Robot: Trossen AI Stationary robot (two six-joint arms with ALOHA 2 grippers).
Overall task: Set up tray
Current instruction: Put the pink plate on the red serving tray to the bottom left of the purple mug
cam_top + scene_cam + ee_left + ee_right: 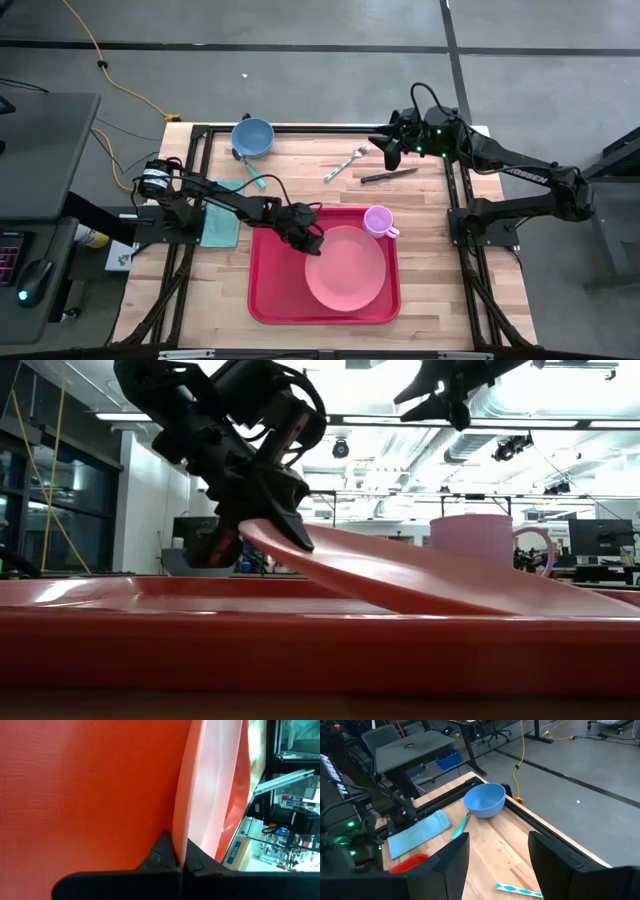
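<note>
My left pincer (303, 232) pinches round pink plate's (345, 268) rim, tilted inside large red plastic tray (268, 298); lower edge gently, flat, w/o bumping pink mug (378, 221).

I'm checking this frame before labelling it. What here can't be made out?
- Whether the far edge of the pink plate rests on the tray: the tray's rim hides it in the low view.
- Pink cup's base: hidden behind the tilted plate in the low view.
- Teal utensil by the blue bowl: too small in the high view to identify.
- Right claw: fingertips cut off by the right wrist view's edge.
</note>
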